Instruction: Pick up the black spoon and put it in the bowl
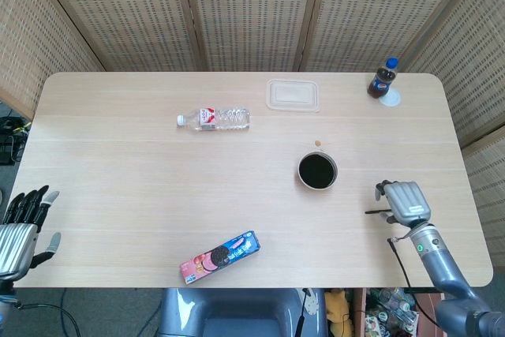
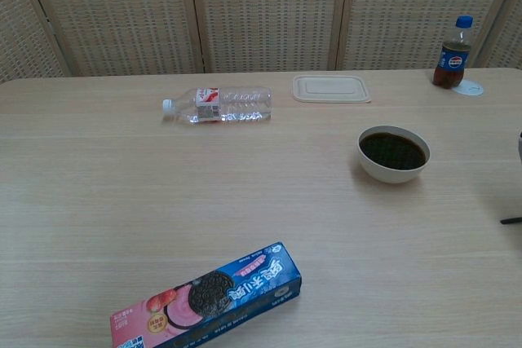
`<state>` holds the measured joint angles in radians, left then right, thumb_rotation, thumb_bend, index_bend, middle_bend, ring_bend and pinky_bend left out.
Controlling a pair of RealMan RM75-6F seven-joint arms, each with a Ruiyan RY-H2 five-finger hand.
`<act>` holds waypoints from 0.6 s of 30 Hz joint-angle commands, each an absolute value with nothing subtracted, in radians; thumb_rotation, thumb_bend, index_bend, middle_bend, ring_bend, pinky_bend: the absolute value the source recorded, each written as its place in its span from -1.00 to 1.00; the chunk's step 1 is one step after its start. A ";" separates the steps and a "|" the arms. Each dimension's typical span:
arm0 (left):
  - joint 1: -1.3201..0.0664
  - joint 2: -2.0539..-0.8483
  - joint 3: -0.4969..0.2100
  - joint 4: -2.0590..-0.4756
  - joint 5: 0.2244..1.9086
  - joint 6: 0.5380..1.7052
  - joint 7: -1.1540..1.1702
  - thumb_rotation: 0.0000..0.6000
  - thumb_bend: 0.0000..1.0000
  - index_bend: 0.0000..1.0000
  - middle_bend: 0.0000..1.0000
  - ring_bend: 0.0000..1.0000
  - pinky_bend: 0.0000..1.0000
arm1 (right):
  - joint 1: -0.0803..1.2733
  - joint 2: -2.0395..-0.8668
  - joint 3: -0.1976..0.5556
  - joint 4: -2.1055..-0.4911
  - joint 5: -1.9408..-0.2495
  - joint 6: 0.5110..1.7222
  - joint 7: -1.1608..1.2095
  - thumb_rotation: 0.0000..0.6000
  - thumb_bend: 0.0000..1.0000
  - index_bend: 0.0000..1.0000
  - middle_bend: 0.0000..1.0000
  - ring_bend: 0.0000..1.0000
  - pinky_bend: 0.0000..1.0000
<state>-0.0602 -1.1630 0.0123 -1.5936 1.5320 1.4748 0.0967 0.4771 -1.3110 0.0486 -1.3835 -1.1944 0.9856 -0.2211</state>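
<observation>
Your right hand (image 1: 404,201) lay palm-down on the worktop (image 1: 142,187), to the right of the bowl (image 1: 317,170) and a little nearer the front edge. A thin black spoon (image 1: 376,211) handle stuck out from beneath it, pointing toward the bowl; only that short end showed, and in the chest view just its tip appeared at the right border. Whether the fingers were actually gripping the spoon or merely resting over it could not be told. The bowl itself stood upright, white outside and dark inside, with a small tan speck on the worktop just behind it.

Your left hand (image 1: 24,226) hung off the front left corner, far from the bowl, fingers spread and holding nothing.

Behind the bowl, a clear plastic lid (image 1: 292,94) lay flat. A cola bottle (image 1: 382,79) with a blue cap stood upright behind and to the right of the bowl. A water bottle (image 1: 215,118) lay on its side behind and to the left. A cookie box (image 1: 219,256) lay flat to the front left of the bowl, near the front edge.
</observation>
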 commanded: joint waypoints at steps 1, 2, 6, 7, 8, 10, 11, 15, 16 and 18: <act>-0.059 -1.164 0.012 -1.591 1.532 1.476 0.095 1.00 -0.11 -0.86 -1.00 -1.00 -1.00 | 0.470 -1.324 0.053 -1.373 -1.195 0.997 -0.228 1.00 -0.39 0.03 0.19 0.14 0.28; -0.059 -1.164 0.012 -1.590 1.532 1.477 0.093 1.00 -0.11 -0.86 -1.00 -1.00 -1.00 | 0.469 -1.329 0.053 -1.368 -1.197 1.002 -0.230 1.00 -0.42 0.02 0.17 0.14 0.28; -0.057 -1.164 0.014 -1.584 1.531 1.477 0.086 1.00 -0.11 -0.86 -1.00 -1.00 -1.00 | 0.455 -1.366 0.057 -1.332 -1.216 1.045 -0.233 1.00 -0.43 0.04 0.36 0.33 0.43; -0.056 -1.164 0.015 -1.582 1.531 1.477 0.084 1.00 -0.11 -0.86 -1.00 -1.00 -1.00 | 0.453 -1.373 0.058 -1.322 -1.219 1.048 -0.228 1.00 -0.43 0.04 0.44 0.42 0.50; -0.056 -1.164 0.014 -1.581 1.531 1.478 0.080 1.00 -0.11 -0.86 -1.00 -1.00 -1.00 | 0.452 -1.384 0.057 -1.306 -1.219 1.042 -0.221 1.00 -0.43 0.04 0.49 0.47 0.55; -0.054 -1.163 0.015 -1.576 1.535 1.482 0.074 1.00 -0.11 -0.86 -1.00 -1.00 -1.00 | 0.455 -1.407 0.056 -1.266 -1.221 1.026 -0.203 1.00 -0.43 0.05 0.64 0.63 0.71; -0.053 -1.163 0.016 -1.574 1.536 1.483 0.072 1.00 -0.11 -0.86 -1.00 -1.00 -1.00 | 0.456 -1.414 0.056 -1.253 -1.224 1.020 -0.197 1.00 -0.43 0.05 0.69 0.68 0.76; -0.052 -1.161 0.015 -1.570 1.538 1.488 0.066 1.00 -0.11 -0.86 -1.00 -1.00 -1.00 | 0.462 -1.437 0.056 -1.205 -1.228 0.991 -0.172 1.00 -0.43 0.14 0.90 0.87 0.97; -0.051 -1.160 0.016 -1.569 1.539 1.489 0.065 1.00 -0.11 -0.86 -1.00 -1.00 -1.00 | 0.465 -1.445 0.057 -1.189 -1.226 0.980 -0.167 1.00 -0.43 0.16 0.93 0.90 0.99; -0.050 -1.160 0.016 -1.567 1.540 1.491 0.063 1.00 -0.11 -0.86 -1.00 -1.00 -1.00 | 0.469 -1.455 0.057 -1.171 -1.225 0.963 -0.163 1.00 -0.42 0.18 0.96 0.93 1.00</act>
<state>-0.0502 -1.1600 0.0159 -1.5674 1.5403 1.4910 0.0629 0.4650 -1.4454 0.0565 -1.1822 -1.2252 0.9747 -0.1698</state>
